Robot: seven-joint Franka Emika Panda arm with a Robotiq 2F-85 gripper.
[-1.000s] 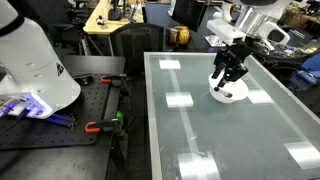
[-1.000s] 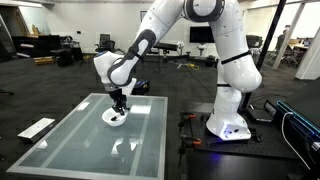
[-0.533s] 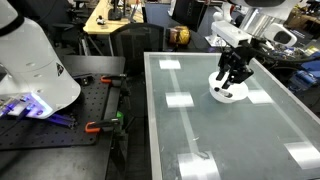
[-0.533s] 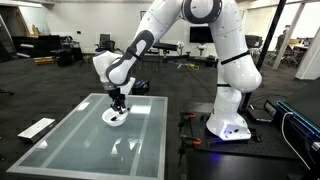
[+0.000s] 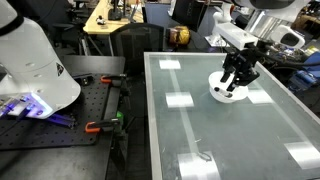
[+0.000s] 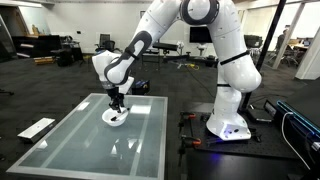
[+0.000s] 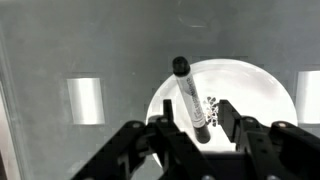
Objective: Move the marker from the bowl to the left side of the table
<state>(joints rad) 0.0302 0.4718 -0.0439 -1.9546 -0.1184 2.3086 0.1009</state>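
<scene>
Your black two-fingered gripper (image 7: 197,128) comes in from the bottom edge of the wrist view, its jaws partly spread. The short slim black-capped marker (image 7: 190,100) stands between them. Pale bowl shows on either side of the marker's lower end, so the jaws are not pinched onto it. You cannot tell from these pictures whether either finger touches it.

The marker lies in the round, shallow white bowl (image 7: 260,90), slightly tilted from vertical in the frame. Its lower end sits in the gap between the fingers. Its rounded cap points toward the top of the frame and reaches past the bowl's upper-left rim. A small cluster of dark specks sits on the bowl's floor just right of the marker.

In both exterior views the gripper (image 5: 236,84) (image 6: 118,104) hangs pointing down right over the bowl (image 5: 222,97) (image 6: 113,119), close above it. The marker is small but can be made out there.

The bowl rests on the large glossy pale grey-green table (image 5: 200,140) (image 6: 70,140), toward the upper right of the tabletop in an exterior view (image 5: 222,97). White squares of reflected light dot the surface.

At the lower left of that frame lies a dark perforated workbench (image 5: 60,110) with an orange-handled clamp (image 5: 97,126).
</scene>
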